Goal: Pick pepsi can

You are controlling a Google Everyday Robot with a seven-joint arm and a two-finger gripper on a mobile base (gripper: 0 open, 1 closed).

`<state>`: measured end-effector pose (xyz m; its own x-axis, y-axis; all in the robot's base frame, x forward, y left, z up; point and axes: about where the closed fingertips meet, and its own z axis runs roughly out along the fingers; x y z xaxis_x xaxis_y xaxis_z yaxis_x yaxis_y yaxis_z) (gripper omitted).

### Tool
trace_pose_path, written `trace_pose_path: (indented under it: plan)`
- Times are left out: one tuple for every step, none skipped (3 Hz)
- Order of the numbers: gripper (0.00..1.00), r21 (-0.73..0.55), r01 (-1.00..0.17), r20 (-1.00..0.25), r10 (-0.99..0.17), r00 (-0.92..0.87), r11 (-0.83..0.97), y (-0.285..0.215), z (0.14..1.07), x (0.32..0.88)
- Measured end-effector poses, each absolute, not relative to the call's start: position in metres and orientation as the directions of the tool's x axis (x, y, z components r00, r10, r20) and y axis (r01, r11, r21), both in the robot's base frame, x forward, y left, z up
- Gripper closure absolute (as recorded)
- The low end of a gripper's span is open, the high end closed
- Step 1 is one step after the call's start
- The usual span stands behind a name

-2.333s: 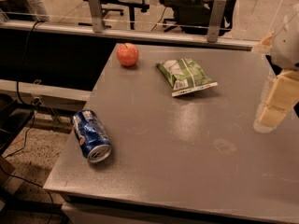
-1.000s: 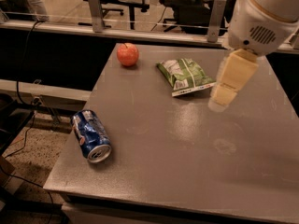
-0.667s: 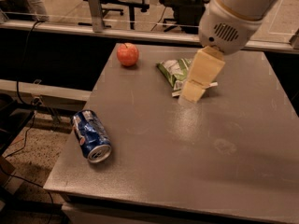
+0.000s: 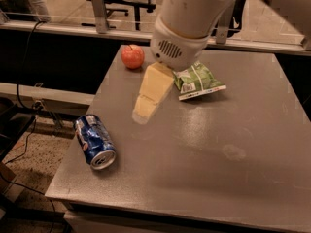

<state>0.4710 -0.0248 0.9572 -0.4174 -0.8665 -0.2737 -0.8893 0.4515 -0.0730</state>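
Observation:
The pepsi can [image 4: 95, 141], blue with white and red markings and a silver top, lies on its side near the front left corner of the grey table [image 4: 204, 154]. Its silver top faces the front edge. My gripper [image 4: 145, 108], cream-coloured under a big white wrist housing, hangs over the middle left of the table. It is up and to the right of the can, about a can's length away, and holds nothing that I can see.
A red apple [image 4: 132, 56] sits at the back left of the table. A green-and-white snack bag [image 4: 198, 81] lies at the back middle, partly behind my arm. The table's left and front edges are close to the can. Office chairs and a rail stand behind.
My arm has swept from the right side of the table leftward across the snack bag, toward the can. The can, apple and bag have not moved.

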Motion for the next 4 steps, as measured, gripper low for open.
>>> trace_pose_path:
  plan:
    - [0.00, -0.032, -0.894, -0.257, -0.868, -0.425, 0.448, 0.012, 0.941, 0.462]
    - [0.00, -0.001, -0.908, -0.230, -0.883, -0.408, 0.420, 0.045, 0.924, 0.457]
    - [0.00, 0.030, -0.924, -0.183, -0.907, -0.379, 0.381, 0.078, 0.901, 0.457]
    - [0.00, 0.050, -0.931, -0.152, -0.919, -0.365, 0.361, 0.095, 0.886, 0.455]
